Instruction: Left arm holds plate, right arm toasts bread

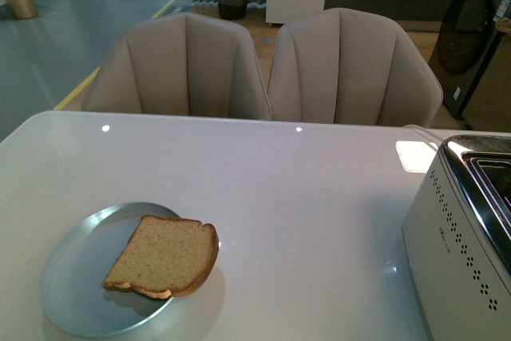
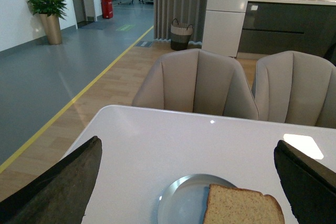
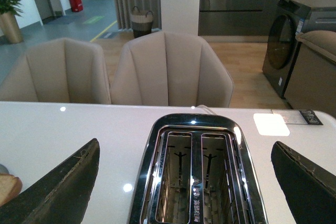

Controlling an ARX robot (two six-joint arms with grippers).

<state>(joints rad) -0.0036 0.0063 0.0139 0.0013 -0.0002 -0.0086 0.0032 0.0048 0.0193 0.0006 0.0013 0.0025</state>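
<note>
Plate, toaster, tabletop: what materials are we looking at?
Plate: probably metal, possibly aluminium or enamelled. It is blue-grey with a dull satin sheen and a thin raised rim.
Toaster: the pale perforated side panel could be painted metal or plastic. The top looks like mirror-polished chrome and reflects the room lights.
Tabletop: glossy white, glass or lacquer. It shows sharp pinpoint light reflections.
</note>
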